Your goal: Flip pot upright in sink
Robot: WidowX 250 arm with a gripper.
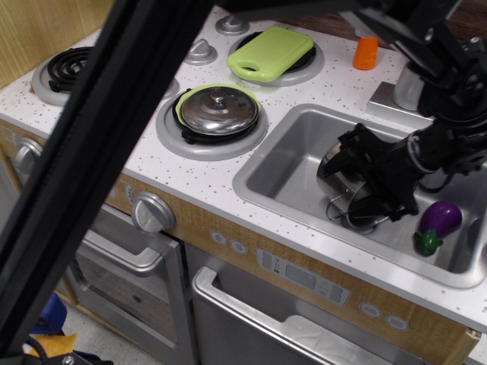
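Note:
The shiny steel pot point(341, 182) is in the grey sink point(289, 163), slightly left of the basin's middle. It is tilted, and a thin wire handle shows at its lower left. My black gripper point(374, 182) reaches in from the right and is shut on the pot, covering most of its right side. I cannot tell whether the pot's base touches the sink floor. Its opening is hidden behind the fingers.
A purple toy eggplant point(439, 221) lies in the sink's right end, close to the gripper. The faucet point(411, 85) stands behind the sink. A domed steel lid point(219, 109) sits on a burner, with a green board point(270, 52) farther back. A dark blurred bar point(114, 137) crosses the left foreground.

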